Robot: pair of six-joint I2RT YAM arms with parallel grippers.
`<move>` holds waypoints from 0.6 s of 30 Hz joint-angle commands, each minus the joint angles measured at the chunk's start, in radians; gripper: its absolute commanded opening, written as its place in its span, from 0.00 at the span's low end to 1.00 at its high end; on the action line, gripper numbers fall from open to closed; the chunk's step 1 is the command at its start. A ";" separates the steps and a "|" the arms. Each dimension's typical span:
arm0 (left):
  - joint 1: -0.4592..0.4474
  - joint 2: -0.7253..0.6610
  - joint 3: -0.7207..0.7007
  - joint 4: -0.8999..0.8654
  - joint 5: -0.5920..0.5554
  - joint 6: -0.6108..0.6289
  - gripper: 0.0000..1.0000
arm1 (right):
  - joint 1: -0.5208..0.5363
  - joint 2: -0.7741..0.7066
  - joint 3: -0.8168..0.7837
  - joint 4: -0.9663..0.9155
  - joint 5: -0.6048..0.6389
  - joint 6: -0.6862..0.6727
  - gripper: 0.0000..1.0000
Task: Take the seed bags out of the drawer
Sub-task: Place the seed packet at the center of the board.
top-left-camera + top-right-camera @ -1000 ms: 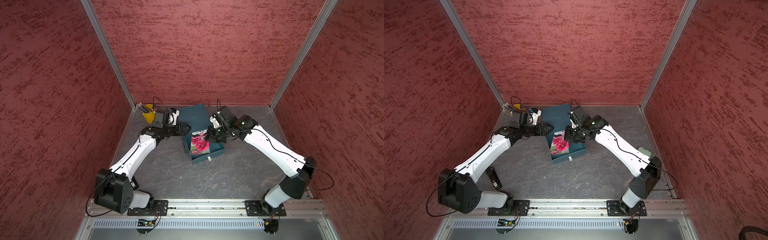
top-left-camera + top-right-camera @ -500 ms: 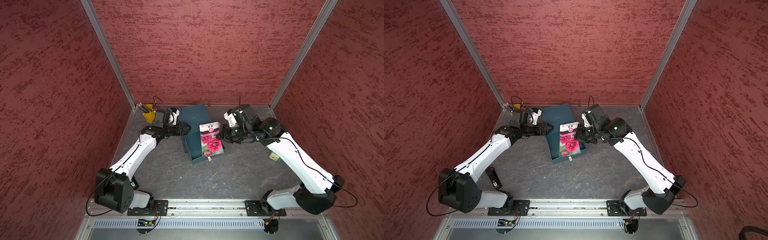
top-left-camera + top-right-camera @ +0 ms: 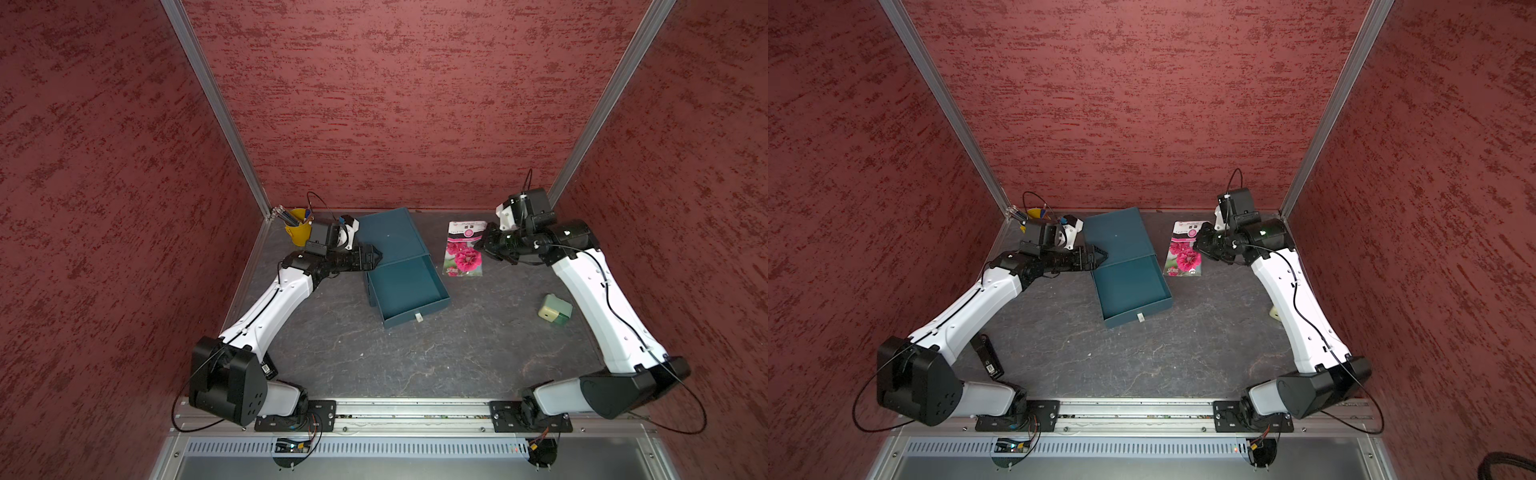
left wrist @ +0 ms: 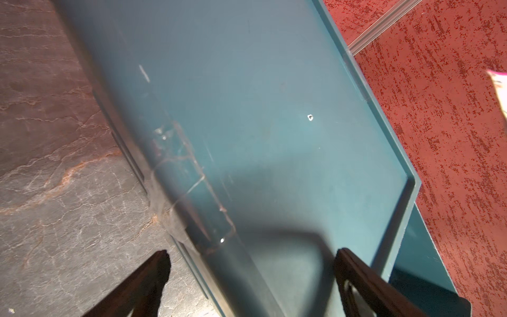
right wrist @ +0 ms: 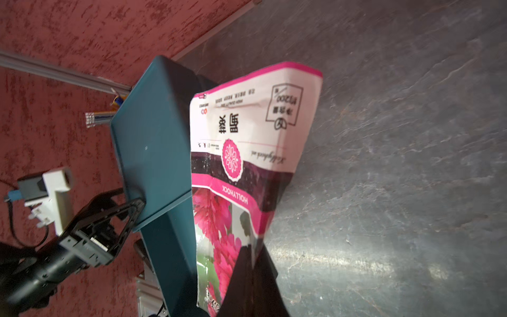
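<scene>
Grips seed bag [image 3: 464, 249] by side edge in closed right gripper [image 3: 478, 248], outside drawer [image 3: 405, 286]; long axis front-to-back, label end toward rear wall [image 3: 415, 104]. Holds left gripper [image 3: 375, 258] open at cabinet [image 3: 388, 235] edge.

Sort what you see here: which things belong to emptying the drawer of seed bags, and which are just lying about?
Job: hollyhock seed bag, held by the shut right pincer; open teal drawer; teal cabinet; open left pincer at its edge.
Lying about: yellow cup of pencils; pale green block; small black device.
</scene>
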 commanded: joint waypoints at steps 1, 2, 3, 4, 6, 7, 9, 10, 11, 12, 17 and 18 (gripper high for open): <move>-0.006 0.029 0.017 -0.031 -0.024 0.022 0.97 | -0.053 0.060 -0.041 0.093 0.005 -0.039 0.00; -0.006 0.029 0.017 -0.031 -0.024 0.023 0.97 | -0.065 0.079 -0.049 0.116 0.003 -0.038 0.00; -0.006 0.029 0.016 -0.031 -0.023 0.023 0.97 | -0.073 0.095 -0.057 0.138 0.004 -0.035 0.00; -0.006 0.029 0.017 -0.032 -0.024 0.023 0.97 | -0.081 0.116 -0.067 0.166 0.005 -0.033 0.00; -0.006 0.027 0.017 -0.034 -0.025 0.025 0.97 | -0.089 0.154 -0.084 0.216 0.012 -0.022 0.00; -0.006 0.027 0.017 -0.035 -0.025 0.026 0.97 | -0.094 0.174 -0.092 0.240 0.019 -0.015 0.00; -0.005 0.026 0.017 -0.039 -0.025 0.029 0.97 | -0.097 0.218 -0.103 0.289 0.032 -0.005 0.00; -0.004 0.025 0.017 -0.039 -0.027 0.031 0.97 | -0.101 0.237 -0.109 0.315 0.043 0.002 0.00; -0.004 0.025 0.017 -0.039 -0.026 0.033 0.97 | -0.104 0.258 -0.113 0.338 0.051 0.010 0.00; -0.004 0.026 0.019 -0.039 -0.025 0.034 0.97 | -0.108 0.278 -0.116 0.360 0.053 0.018 0.00; -0.004 0.035 0.024 -0.038 -0.021 0.037 0.97 | -0.132 0.404 -0.102 0.429 0.066 0.041 0.00; -0.004 0.036 0.025 -0.038 -0.021 0.037 0.97 | -0.138 0.428 -0.097 0.437 0.068 0.046 0.00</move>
